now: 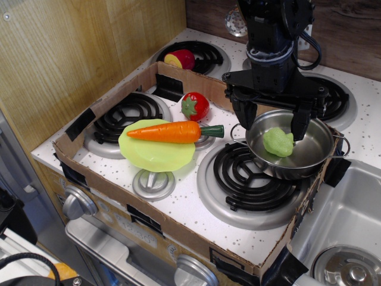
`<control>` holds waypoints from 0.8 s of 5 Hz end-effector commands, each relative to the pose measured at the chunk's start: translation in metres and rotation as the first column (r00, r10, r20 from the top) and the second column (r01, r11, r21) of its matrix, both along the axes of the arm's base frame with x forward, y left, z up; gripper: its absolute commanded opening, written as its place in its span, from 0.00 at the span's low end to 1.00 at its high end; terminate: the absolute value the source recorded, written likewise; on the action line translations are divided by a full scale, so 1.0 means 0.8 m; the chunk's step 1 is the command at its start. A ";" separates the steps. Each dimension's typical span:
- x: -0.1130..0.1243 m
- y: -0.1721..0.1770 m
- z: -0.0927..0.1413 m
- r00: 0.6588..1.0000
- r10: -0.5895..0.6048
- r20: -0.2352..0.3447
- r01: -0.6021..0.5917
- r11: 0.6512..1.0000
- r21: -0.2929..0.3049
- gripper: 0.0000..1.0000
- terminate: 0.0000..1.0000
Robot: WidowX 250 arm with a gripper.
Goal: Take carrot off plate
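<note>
The orange carrot (169,131) with a dark green stem end lies across the lime-green plate (156,152) on the toy stove, its stem pointing right past the plate's rim. My gripper (271,124) is open, its two black fingers hanging over the steel pot to the right of the plate, well apart from the carrot. It holds nothing.
A steel pot (293,146) with a green lump inside sits on the front right burner. A red strawberry-like toy (195,106) stands behind the plate. A red and yellow toy (180,59) rests on the back left burner. A cardboard wall (119,89) rims the stove. A sink (345,238) lies at right.
</note>
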State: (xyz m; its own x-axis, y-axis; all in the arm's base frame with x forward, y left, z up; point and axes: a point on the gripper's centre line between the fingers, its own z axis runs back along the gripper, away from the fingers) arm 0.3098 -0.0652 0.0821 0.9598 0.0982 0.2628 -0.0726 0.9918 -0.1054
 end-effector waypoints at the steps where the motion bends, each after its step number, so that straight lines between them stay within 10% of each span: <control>1: 0.000 0.000 0.000 1.000 0.000 0.000 0.000 1.000 0.000 1.00 0.00; 3: 0.005 0.016 0.021 0.999 -0.048 -0.014 0.048 0.999 0.006 1.00 0.00; 4: -0.002 0.038 0.017 0.966 -0.258 0.007 0.258 0.965 0.042 1.00 0.00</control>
